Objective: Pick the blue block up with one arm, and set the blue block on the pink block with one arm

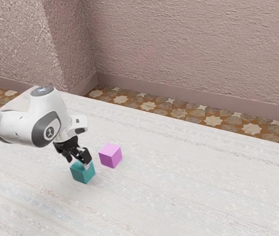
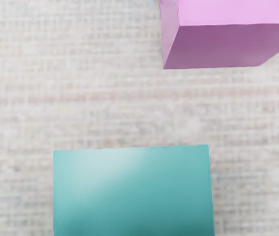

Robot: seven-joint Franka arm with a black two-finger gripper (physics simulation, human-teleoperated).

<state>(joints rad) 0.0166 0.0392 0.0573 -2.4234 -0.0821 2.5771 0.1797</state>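
Black gripper (image 1: 80, 159) low over blue block (image 1: 83, 172), at its top; pinching or merely straddling it: cannot tell. Blue block, teal in render, near pink block (image 1: 110, 155), not touching, on table (image 1: 188, 187). Likely risks: shallow hold slips on lift; low carry knocks pink block; off-centre release topples stack.

In the wrist view the blue block (image 2: 132, 189) ran off the lower edge, its surface softly blurred. The pink block (image 2: 228, 44) was cut by the upper and right edges. My arm (image 1: 26, 123) left the exterior view's left edge, and its end hid part of the blue block's top. That block rested on the bench (image 1: 179, 187).
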